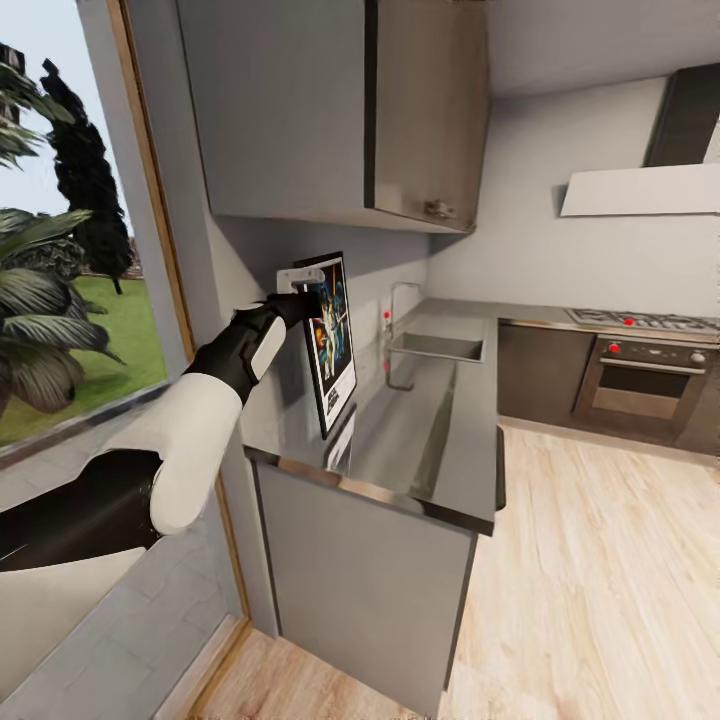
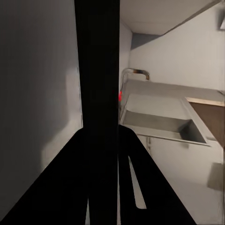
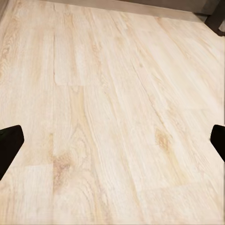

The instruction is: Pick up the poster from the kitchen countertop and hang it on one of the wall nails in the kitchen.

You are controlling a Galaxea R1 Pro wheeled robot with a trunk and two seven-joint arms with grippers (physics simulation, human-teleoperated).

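One arm is at work. In the head view the left gripper (image 1: 305,290) is clamped high on the left edge of the poster (image 1: 333,345), which hangs upright just above the countertop (image 1: 420,440), close to the wall (image 1: 262,260) under the cabinet (image 1: 330,110). The sink (image 1: 437,347) and tap (image 1: 397,300) lie farther along the worktop, the oven (image 1: 640,385) beyond them. No nail can be made out.

In the left wrist view the poster (image 2: 98,93) shows edge-on as a dark upright band running down between the dark fingers (image 2: 70,187), with the sink (image 2: 161,122) past it.

In the right wrist view the right gripper (image 3: 112,140) hangs over bare wood floor (image 3: 112,93), its tips far apart at either edge, holding nothing.

The pickup looks done; the carry to the wall is in hand. Next comes finding a nail, then raising the frame flat against the wall so its top catches.
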